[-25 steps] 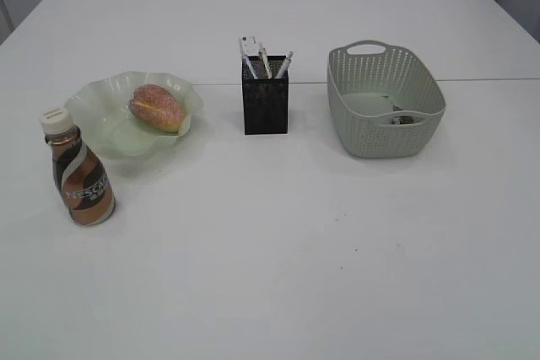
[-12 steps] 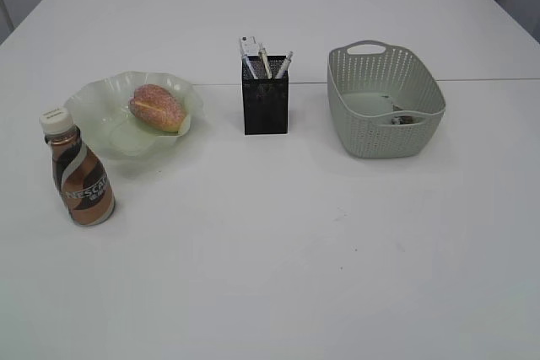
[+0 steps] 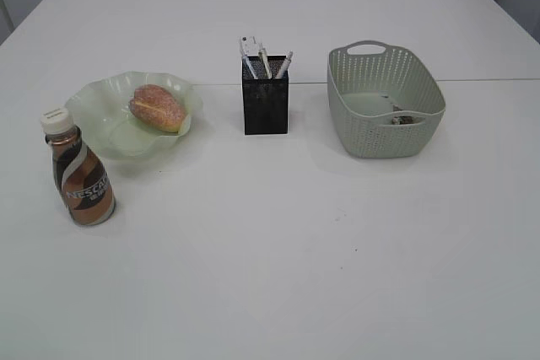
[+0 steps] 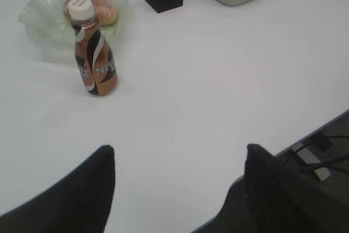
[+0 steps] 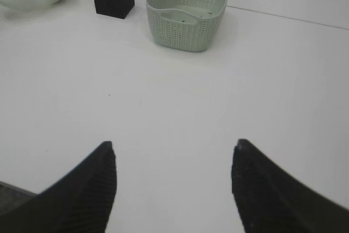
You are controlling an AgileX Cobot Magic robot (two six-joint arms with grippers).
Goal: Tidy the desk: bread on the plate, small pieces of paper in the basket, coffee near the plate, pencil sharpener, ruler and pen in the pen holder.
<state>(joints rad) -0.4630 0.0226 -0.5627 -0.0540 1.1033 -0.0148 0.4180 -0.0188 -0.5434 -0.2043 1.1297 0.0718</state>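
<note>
Hanging back over the near edge of the desk [image 3: 278, 276], the left gripper [image 4: 177, 189] and the right gripper [image 5: 173, 186] both stand with fingers spread wide and nothing between them, which reads as arms pulled clear because little is left to fetch. Ahead of the left gripper and a little to its left stands the coffee [image 4: 94, 53], upright, just in front of the plate [image 4: 38, 17], so it already sits near the plate as asked. The bread [image 3: 157, 107] lies on that plate, just beyond the bottle. Farther ahead and between the two grippers, the pen holder [image 3: 265, 105] stands upright with pens [image 3: 266, 63] poking out of its top; whether the ruler and sharpener are inside cannot be told. Ahead of the right gripper, well apart from it, the basket [image 5: 188, 12] holds small scraps [image 3: 401, 117] on its floor. By the look of it, the tidying is finished.
</note>
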